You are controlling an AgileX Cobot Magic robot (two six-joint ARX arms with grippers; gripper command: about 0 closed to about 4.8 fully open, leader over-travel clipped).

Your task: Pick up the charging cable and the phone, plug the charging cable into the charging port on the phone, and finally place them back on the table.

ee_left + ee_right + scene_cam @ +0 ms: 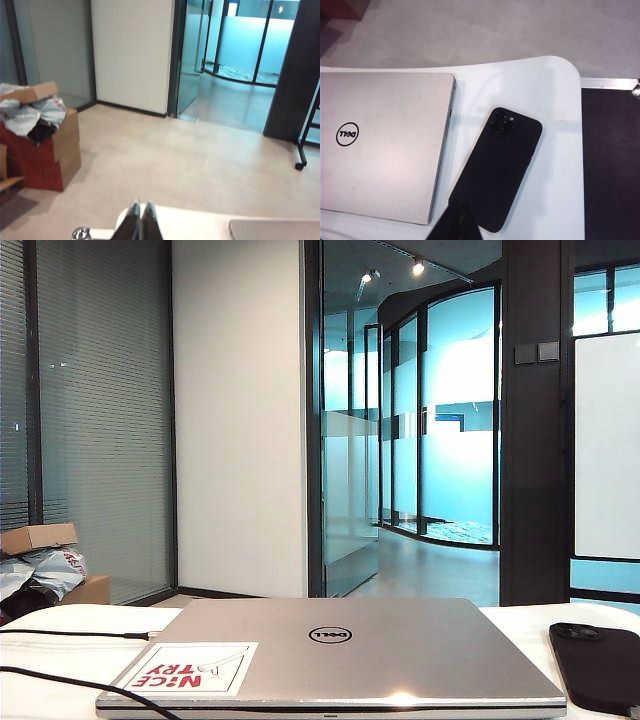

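A: Two cables cross the tabletop on the left of the exterior view, and I can't tell which is the charging one; the upper ends in a small tip beside the laptop, the lower runs over the laptop's front corner

B: Where's the left gripper in all that?

A: Not in the exterior view. Its own camera shows the jaws nearly closed, most likely on something thin, level, pointing out over the tabletop's far edge at the floor and the boxes. No cable shows there, so I judge the cables lie below and behind the tips

B: Then that arm has to tip down and open before it can take anything else

A: Likely, yes. Moving right: the laptop sits closed in the middle, and the phone lies face down just beside its right edge, apart from it

B: And the right gripper?

A: Over the phone's lower end, jaws closed and empty. The phone's long axis runs away from them at a slant, camera bump at the far end, leaning away from the laptop

B: So the near short end is the charging end?

A: Presumably; the port itself isn't visible. The right arm is plainly nearer the phone, and the left side holds the cables

B: So right takes phone, left takes cable

A: That's my reading, with the right jaws needing to open first
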